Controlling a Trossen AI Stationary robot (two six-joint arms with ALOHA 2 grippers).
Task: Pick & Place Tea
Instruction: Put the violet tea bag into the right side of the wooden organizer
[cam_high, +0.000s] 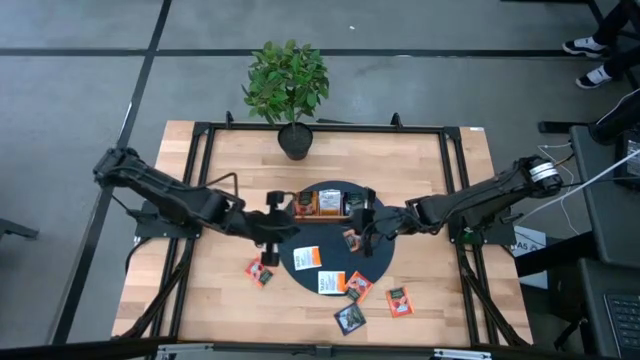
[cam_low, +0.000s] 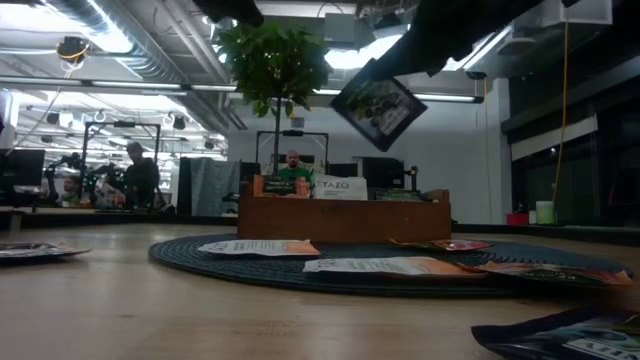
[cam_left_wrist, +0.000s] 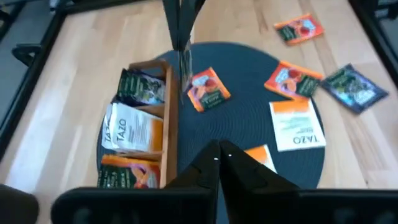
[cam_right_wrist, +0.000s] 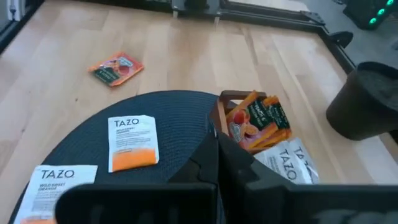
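Dark green sachet (cam_low: 378, 105) is up in the air, hanging tilted by one corner, and it's the right gripper (cam_high: 365, 222) that has it, fingers clamped tight on the packet's edge! Just below and ahead of those fingertips sits the wooden tray (cam_high: 325, 203), its three compartments already stocked with dark, white and orange packets. Under the gripper spreads the round dark mat (cam_high: 378, 262), with a white sachet (cam_high: 307, 258) lying flat on it, nearer the left gripper (cam_high: 268, 232). That one waits across the mat from its partner, fingers pinched together on nothing. Farther out from both, on bare wood, lie an orange sachet (cam_high: 259, 272), another dark sachet (cam_high: 350, 318) and one more orange packet (cam_high: 399, 300). Now the danger! That grip is a thin corner pinch, so the packet could swing or slip loose on the way over. Held crooked like this, it may catch the tray's wall or a divider and flop out onto the mat. The compartments look full, too, so it could perch on top instead of dropping in, or land among the wrong colour. And the two grippers are near each other, so contact is a risk.
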